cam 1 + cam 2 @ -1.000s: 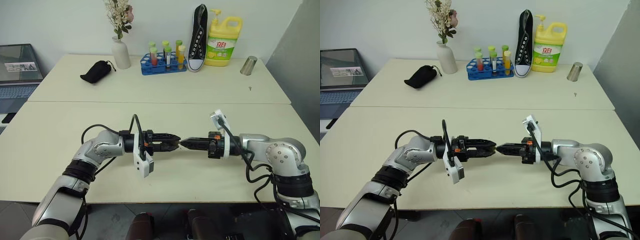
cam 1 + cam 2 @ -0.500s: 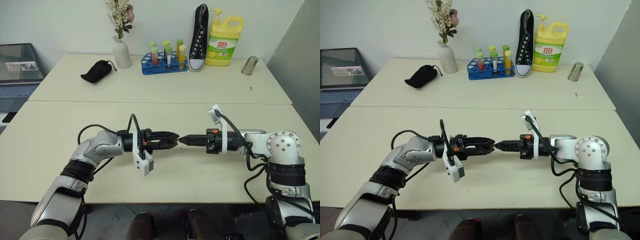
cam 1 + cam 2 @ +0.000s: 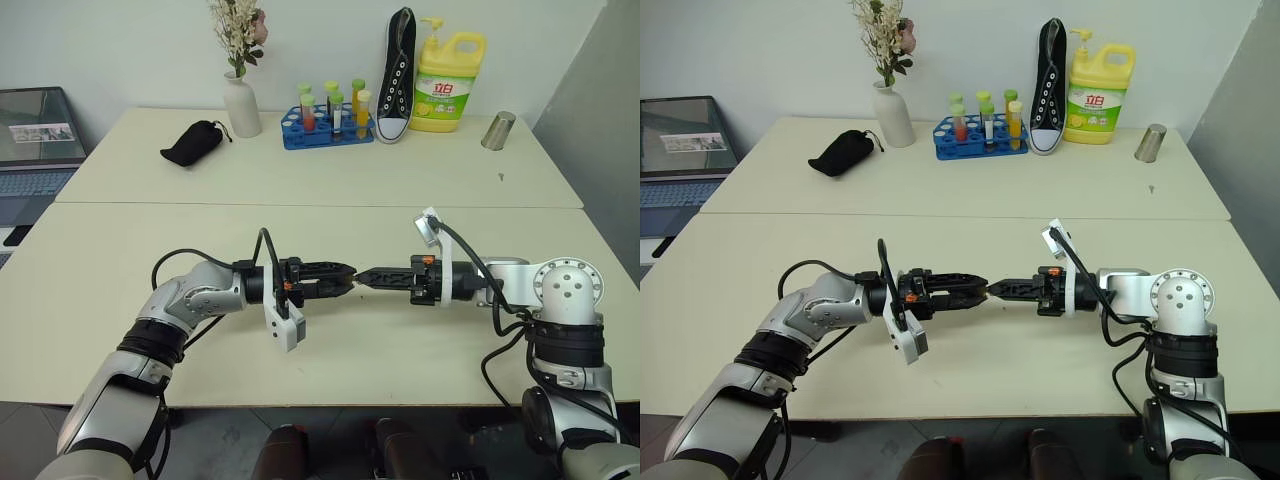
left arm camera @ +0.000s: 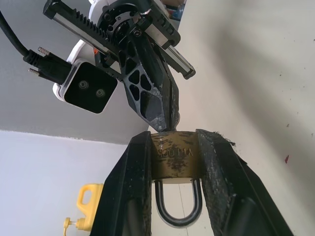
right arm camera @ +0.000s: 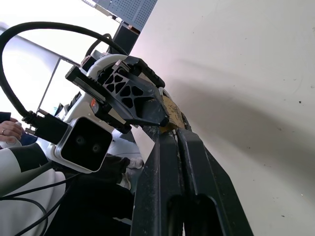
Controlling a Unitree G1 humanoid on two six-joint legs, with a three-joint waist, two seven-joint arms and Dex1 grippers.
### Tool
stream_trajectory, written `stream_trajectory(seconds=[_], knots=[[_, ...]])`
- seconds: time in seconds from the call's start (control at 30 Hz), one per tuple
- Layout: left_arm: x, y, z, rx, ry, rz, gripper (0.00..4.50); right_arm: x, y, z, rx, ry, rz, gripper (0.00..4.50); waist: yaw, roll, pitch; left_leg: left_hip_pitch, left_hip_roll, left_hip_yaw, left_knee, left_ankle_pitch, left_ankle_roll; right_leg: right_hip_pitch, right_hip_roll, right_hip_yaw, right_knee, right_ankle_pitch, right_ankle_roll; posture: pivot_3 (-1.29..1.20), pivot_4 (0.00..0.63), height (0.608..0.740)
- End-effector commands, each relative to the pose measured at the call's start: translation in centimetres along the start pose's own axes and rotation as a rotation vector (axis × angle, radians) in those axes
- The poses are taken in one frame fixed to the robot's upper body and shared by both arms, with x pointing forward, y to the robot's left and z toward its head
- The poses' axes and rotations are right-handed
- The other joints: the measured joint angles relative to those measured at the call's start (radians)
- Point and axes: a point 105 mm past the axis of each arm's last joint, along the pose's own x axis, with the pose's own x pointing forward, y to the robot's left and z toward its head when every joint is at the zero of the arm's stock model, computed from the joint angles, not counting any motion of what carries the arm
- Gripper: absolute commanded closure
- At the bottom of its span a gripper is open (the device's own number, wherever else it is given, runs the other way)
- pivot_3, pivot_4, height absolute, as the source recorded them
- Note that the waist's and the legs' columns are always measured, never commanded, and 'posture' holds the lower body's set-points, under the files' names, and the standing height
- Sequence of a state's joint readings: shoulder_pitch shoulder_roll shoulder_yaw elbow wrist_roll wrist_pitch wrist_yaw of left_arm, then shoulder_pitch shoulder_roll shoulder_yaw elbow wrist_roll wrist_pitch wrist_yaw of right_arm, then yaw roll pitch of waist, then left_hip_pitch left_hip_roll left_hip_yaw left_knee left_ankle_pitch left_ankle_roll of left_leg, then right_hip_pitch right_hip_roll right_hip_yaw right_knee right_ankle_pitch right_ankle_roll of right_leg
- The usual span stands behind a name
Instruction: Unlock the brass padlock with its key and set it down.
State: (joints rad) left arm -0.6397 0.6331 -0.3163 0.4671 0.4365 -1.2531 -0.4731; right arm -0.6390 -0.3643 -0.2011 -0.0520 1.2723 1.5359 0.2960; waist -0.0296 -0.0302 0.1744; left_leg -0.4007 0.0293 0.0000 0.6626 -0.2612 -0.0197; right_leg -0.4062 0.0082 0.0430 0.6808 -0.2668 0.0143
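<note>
At the far left you see a laptop beside the table. On the back table, from left to right, there are a black pouch, a white vase with dried flowers, a blue rack of coloured tubes, a black shoe standing on its toe, a yellow bottle and a metal cup.

Over the front table your two arms meet tip to tip, both held above the surface. The left gripper points toward the right one, and its two fingers are pinching the padlock by the sides of its brass body. In the left wrist view the shackle hangs between the fingers, toward the wrist, and it looks still seated in the body (the joint itself is partly hidden, so you cannot be sure).

The right gripper comes from the other side, with its fingers pressed together. Its tips touch the free end face of the padlock. A small silvery piece shows at that spot, just between the black tips and the brass; this is probably the key, but it is too small to tell how it sits.

In the right wrist view a person's hand shows in the background.
</note>
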Motion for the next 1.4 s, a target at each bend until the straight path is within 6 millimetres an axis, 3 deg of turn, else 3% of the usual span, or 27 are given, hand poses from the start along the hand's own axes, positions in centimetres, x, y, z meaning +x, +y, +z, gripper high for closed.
stream_trajectory(seconds=[0.03,0.53,0.73,0.83,1.0,1.2,1.4], knots=[[0.5,-0.3,1.2,0.035,-0.062,-0.032,3.53,-0.3,1.6,1.5,-0.03,-0.059,0.066,4.5,0.0,0.0,0.0,0.0,0.0,0.0,0.0,0.0,0.0,0.0,0.0,0.0,0.0,0.0,0.0,0.0,0.15,0.74],[0.5,-0.3,1.2,0.024,-0.057,-0.026,3.53,-0.1,2.2,0.9,-0.035,-0.033,0.087,4.5,-0.001,0.0,0.0,0.0,0.0,0.0,0.0,0.0,0.0,0.0,0.0,0.0,0.0,0.0,0.0,0.0,0.15,0.74],[0.5,-0.4,1.2,0.014,-0.054,-0.026,3.53,0.1,2.3,0.2,-0.311,-0.007,-0.04,4.5,-0.001,0.0,0.0,-0.001,0.0,-0.001,-0.001,0.0,0.0,-0.001,0.0,0.0,-0.001,0.0,0.0,0.0,0.15,0.74],[0.4,-0.4,1.1,0.006,-0.049,-0.025,3.53,-0.1,2.3,-0.8,-0.429,0.022,-0.05,3.89,-0.001,0.0,0.0,-0.001,0.0,-0.001,-0.001,0.0,0.0,-0.001,0.0,0.0,-0.001,-0.002,0.003,0.0,0.15,0.74],[0.3,-0.5,1.0,-0.01,-0.035,-0.019,3.53,-1.6,2.4,-1.7,-0.591,0.062,-0.052,2.17,0.001,0.0,0.0,-0.001,0.0,0.0,0.0,0.0,0.0,-0.001,0.0,-0.001,-0.001,-0.003,0.004,0.0,0.15,0.74],[0.3,-0.1,0.7,-0.018,-0.019,0.0,3.53,-2.3,2.3,-1.1,-0.707,-0.011,-0.092,0.05,-0.001,0.0,0.0,0.0,0.0,0.0,0.0,0.0,0.0,-0.001,0.001,-0.001,-0.001,-0.003,0.005,0.0,0.15,0.74],[0.5,0.1,0.8,-0.022,-0.027,0.017,3.53,-0.7,1.4,-1.3,-0.632,-0.127,-0.117,0.0,0.0,0.0,0.0,0.0,0.0,0.0,0.0,0.0,0.0,-0.001,0.001,-0.001,0.0,-0.002,0.003,0.0,0.15,0.74]])
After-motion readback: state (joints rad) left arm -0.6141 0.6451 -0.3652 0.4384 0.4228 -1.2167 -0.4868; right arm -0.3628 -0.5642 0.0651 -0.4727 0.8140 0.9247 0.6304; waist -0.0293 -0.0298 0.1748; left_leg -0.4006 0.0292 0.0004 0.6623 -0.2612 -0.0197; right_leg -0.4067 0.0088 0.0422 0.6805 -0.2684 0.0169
